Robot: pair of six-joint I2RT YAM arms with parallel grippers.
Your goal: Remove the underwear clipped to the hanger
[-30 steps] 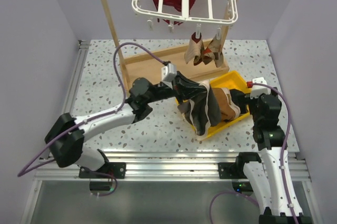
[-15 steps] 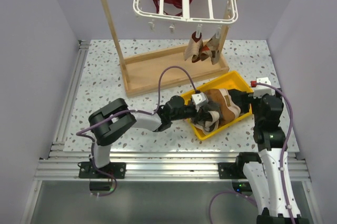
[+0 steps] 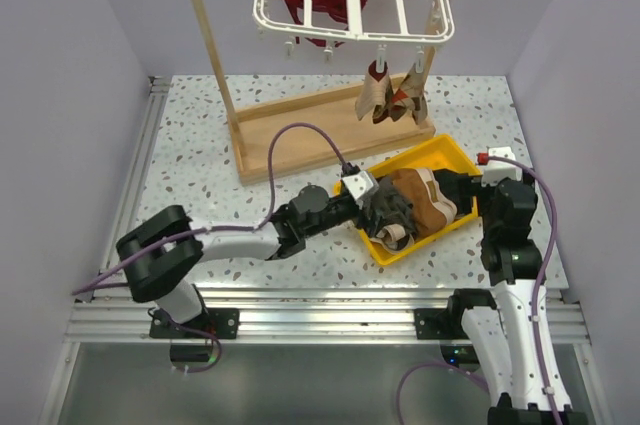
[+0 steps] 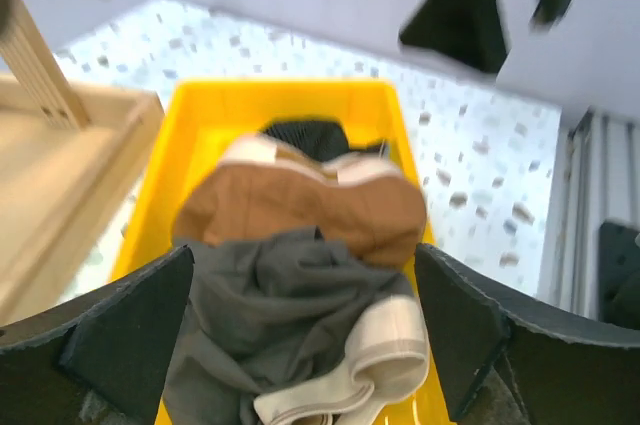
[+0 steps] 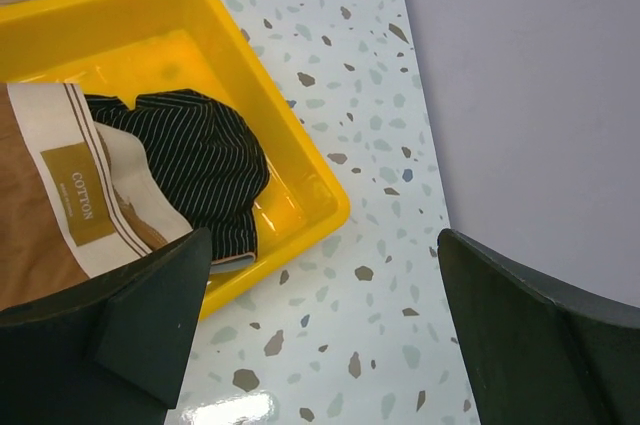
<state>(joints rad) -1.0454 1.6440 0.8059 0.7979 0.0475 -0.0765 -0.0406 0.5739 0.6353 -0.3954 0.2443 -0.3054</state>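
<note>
Passable over bare table [image 3: 190, 170] left of wooden stand [image 3: 300, 135]. Blocked behind yellow tray [image 3: 425, 153] by stand base. Obstructed above that base by underwear [image 3: 390, 100] dangling from hanger [image 3: 350, 35]. Crowded inside tray by underwear [image 3: 415, 200] pile, at right end by right gripper [image 3: 455, 188].

The top external camera looks down from above and behind the arms [image 3: 235, 242] over the table [image 3: 200, 145]. Both wrist cameras sit close above the yellow bin [image 4: 280, 100] holding the underwear [image 4: 300, 210], which all views share. The left looks along it, the right down at one corner.
</note>
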